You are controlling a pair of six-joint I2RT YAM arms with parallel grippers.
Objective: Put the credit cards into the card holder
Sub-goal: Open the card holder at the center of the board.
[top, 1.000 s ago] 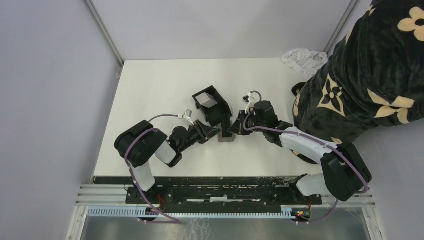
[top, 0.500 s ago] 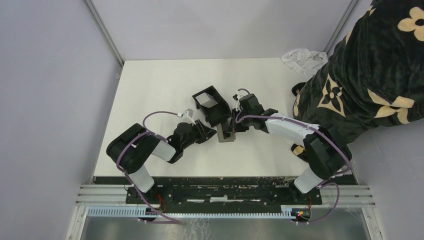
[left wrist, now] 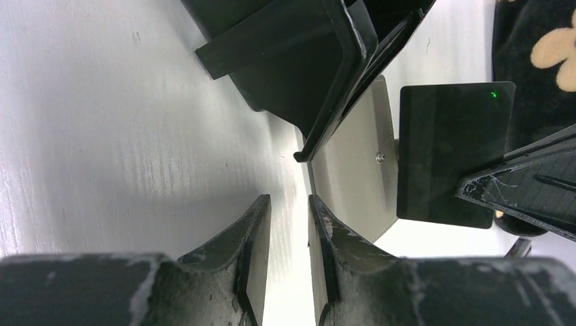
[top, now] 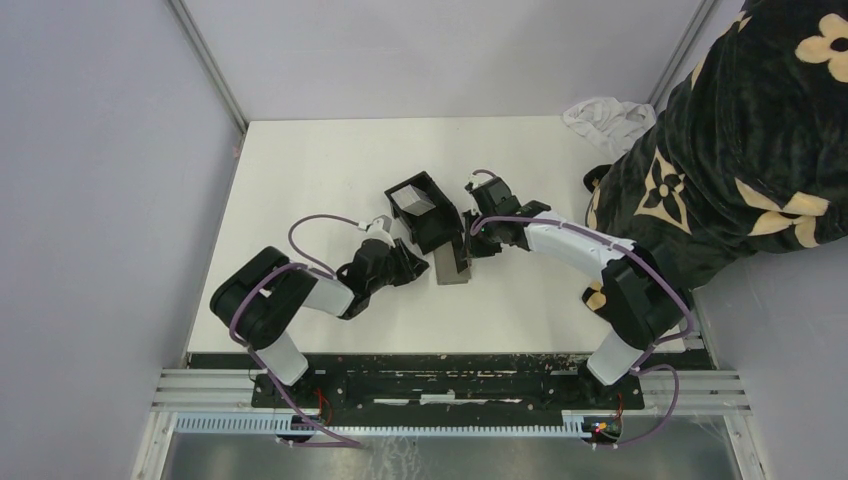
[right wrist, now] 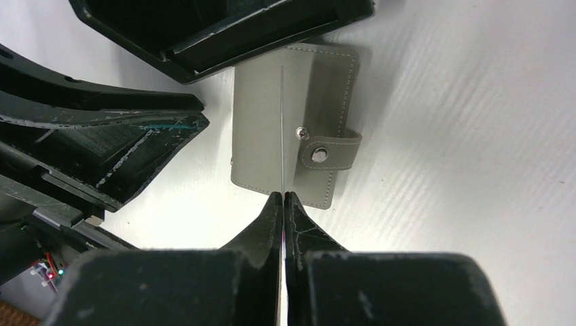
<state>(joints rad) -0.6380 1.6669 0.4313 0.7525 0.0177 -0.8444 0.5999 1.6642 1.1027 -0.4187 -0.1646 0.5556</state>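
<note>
A white counter carries two black robot arms that meet near its middle. Since a second ago the right arm has lowered its pincer a little beside the card holder, an open-top black box. The left pincer has drawn back a little and narrowed; its jaws now stand a slim gap apart with nothing between them. The card therefore seems to rest with the right arm alone, and is not in the box.

The right pincer is pressed together on a credit card, which looks dark from the left wrist and shows only as a thin edge-on line from the right wrist. The card juts straight ahead of the tips. A grey snap wallet lies flat on the counter below it; whether they touch is unclear. The card holder sits just beyond the wallet, ahead and left of the right pincer.
</note>
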